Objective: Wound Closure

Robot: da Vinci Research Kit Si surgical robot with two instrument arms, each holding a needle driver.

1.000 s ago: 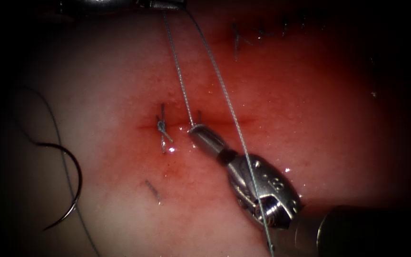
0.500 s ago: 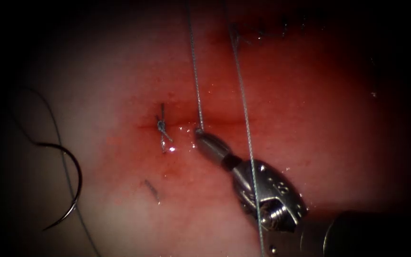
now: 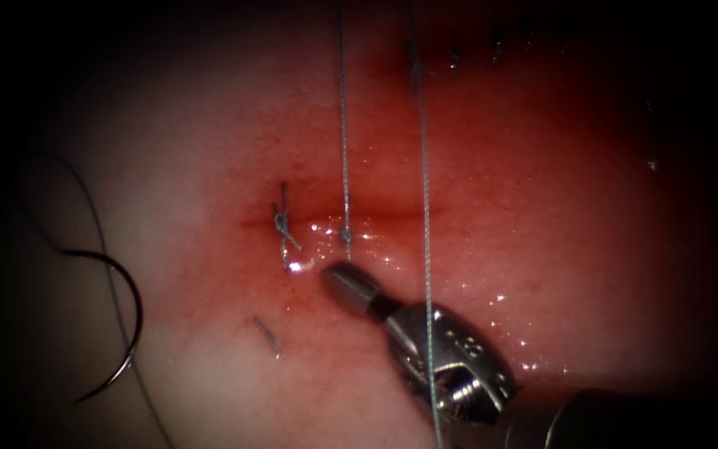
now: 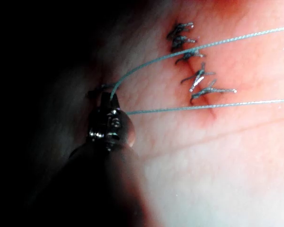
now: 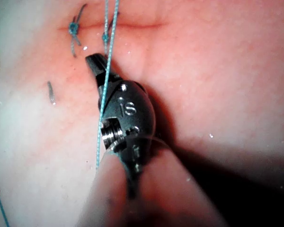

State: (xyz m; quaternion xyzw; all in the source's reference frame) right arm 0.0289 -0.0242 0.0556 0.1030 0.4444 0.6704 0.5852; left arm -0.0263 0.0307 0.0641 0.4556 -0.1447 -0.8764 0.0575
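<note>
The cut [image 3: 376, 218] runs across the red-stained tissue [image 3: 542, 208]. A small knot [image 3: 346, 235] sits on the cut, and one strand of thread [image 3: 343, 125] rises straight from it. A second strand [image 3: 425, 166] runs beside it and crosses over my right tool. The right tool [image 3: 331, 277] lies just below the knot, jaws shut, with nothing seen between them. In the left wrist view my left tool [image 4: 105, 94] is shut on the thread [image 4: 180, 52]. The curved needle [image 3: 130, 320] lies free on the tissue far left of the stitches, not in the tissue.
A finished tied stitch [image 3: 281, 221] sits left of the knot. A short cut end of thread [image 3: 266, 331] lies below it. A row of older stitches [image 4: 194, 78] crosses another cut. The needle's thread [image 3: 110, 274] trails down the left side.
The right tool has drawn back down and left from the cut, off the thread's base, leaving a knot there. Both strands have swung upright as their upper ends moved right.
</note>
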